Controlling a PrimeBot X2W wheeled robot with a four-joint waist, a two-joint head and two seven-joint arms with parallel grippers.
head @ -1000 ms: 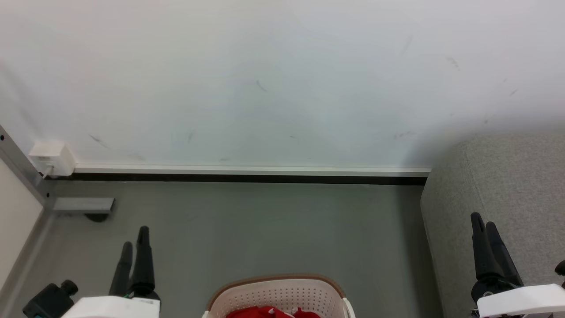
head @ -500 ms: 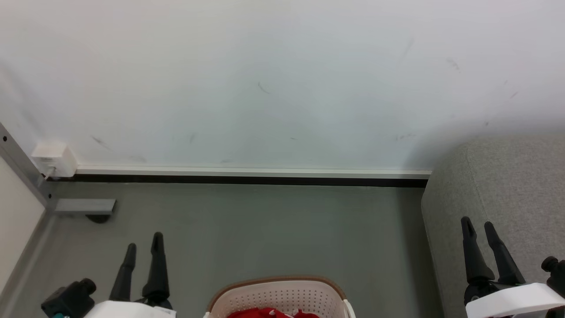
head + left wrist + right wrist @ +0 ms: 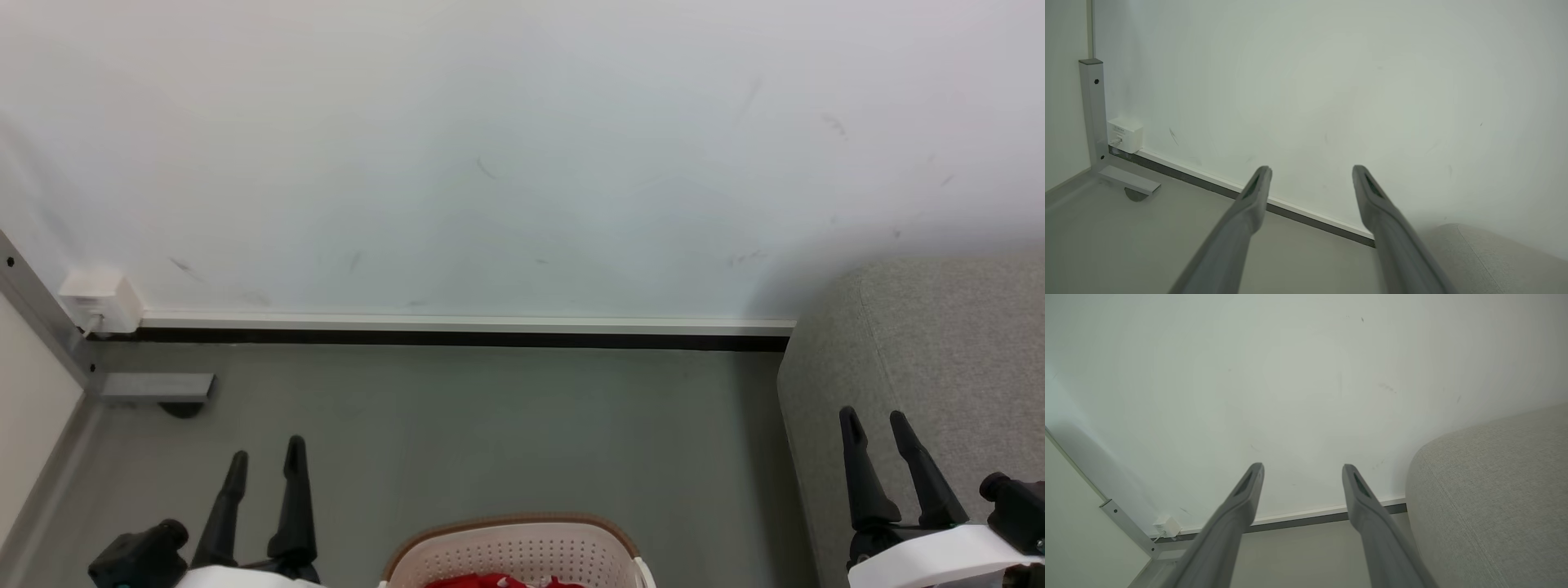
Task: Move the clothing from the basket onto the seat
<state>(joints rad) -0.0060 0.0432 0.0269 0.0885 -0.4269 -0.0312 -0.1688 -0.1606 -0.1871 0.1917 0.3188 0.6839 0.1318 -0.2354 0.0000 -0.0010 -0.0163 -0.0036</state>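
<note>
The cream basket [image 3: 514,549] with a brown rim pokes up from the bottom edge of the head view, and a strip of red clothing [image 3: 498,581] shows inside it. The light grey seat [image 3: 939,359] fills the right side, and its rounded corner shows in the left wrist view [image 3: 1486,257] and the right wrist view [image 3: 1494,490]. My left gripper [image 3: 267,449] stands open at the lower left, over the floor, left of the basket. My right gripper [image 3: 873,416] is open at the lower right, in front of the seat's corner. Both [image 3: 1310,169] [image 3: 1302,467] are empty.
A white wall [image 3: 490,147] with a white and black skirting strip [image 3: 457,328] closes the far side. A grey metal post with a foot [image 3: 155,385] and a small white box [image 3: 96,299] stand at the left. Grey floor [image 3: 490,425] lies between basket and wall.
Both grippers have turned so their two fingers now stand apart side by side, and both have stayed nearly in place. The head view has tipped slightly, so the basket sits lower.
</note>
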